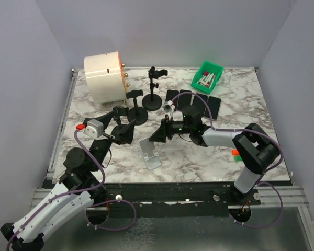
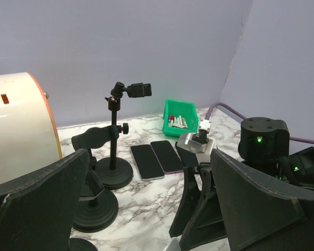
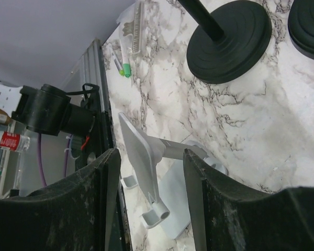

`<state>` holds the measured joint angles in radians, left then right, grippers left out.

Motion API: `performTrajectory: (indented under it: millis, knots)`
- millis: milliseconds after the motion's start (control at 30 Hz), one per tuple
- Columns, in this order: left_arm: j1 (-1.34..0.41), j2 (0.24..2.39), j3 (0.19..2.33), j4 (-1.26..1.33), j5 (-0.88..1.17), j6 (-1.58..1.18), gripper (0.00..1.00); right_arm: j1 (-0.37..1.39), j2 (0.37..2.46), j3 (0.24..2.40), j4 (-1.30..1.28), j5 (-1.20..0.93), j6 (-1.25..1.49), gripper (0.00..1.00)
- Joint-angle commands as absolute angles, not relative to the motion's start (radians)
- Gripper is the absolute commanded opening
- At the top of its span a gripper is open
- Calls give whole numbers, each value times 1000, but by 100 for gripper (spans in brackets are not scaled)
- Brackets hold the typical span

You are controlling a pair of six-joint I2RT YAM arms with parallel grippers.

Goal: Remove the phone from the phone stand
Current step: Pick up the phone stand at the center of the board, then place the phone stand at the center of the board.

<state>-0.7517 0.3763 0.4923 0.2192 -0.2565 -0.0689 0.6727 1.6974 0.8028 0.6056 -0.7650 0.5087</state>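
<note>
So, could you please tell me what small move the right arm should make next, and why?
Probably close the right gripper on the phone stand to straighten it: its cradle is bare, the jaws stand apart holding nothing, and phones already lie flat on the table farther back.

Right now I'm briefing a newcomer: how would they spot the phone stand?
On the marble table, look near the middle of its front edge. The phone stand sits by the right tool. It alone is pale silver; neighbouring stands are black with round bases.
</note>
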Motion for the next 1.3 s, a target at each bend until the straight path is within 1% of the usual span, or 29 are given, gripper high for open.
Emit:
performTrajectory:
  millis: [0, 167, 300, 467, 600, 700, 733, 900, 1000, 1133, 1200, 1267]
  knots:
    - [-748, 372, 489, 221, -262, -61, 99, 687, 1744, 841, 646, -783, 515, 56]
    - [-747, 374, 492, 218, -258, -63, 99, 709, 1782, 865, 610, -788, 501, 52]
    - [-747, 376, 492, 218, -255, -70, 99, 713, 1803, 842, 671, -820, 544, 43]
    - [-747, 374, 494, 218, -247, -71, 99, 723, 1811, 806, 769, -873, 606, 27]
    - [-747, 356, 492, 219, -260, -74, 99, 735, 1798, 780, 845, -895, 648, 12]
    - [-747, 335, 489, 221, -277, -74, 99, 758, 1780, 795, 853, -891, 655, 2]
    - [-748, 327, 488, 222, -285, -75, 99, 768, 1776, 803, 854, -887, 658, 0]
    - [-752, 282, 488, 201, -343, -80, 99, 816, 1790, 870, 853, -888, 655, 0]
    - [-752, 252, 537, 32, -350, -129, 99, 825, 1793, 896, 851, -904, 644, 0]
    - [-751, 233, 670, -250, -297, -188, 99, 841, 1790, 931, 813, -914, 586, 0]
    - [-752, 222, 732, -329, -314, -197, 99, 859, 1813, 964, 813, -916, 571, 0]
    - [-752, 192, 757, -347, -327, -192, 99, 878, 1859, 1003, 826, -910, 570, 0]
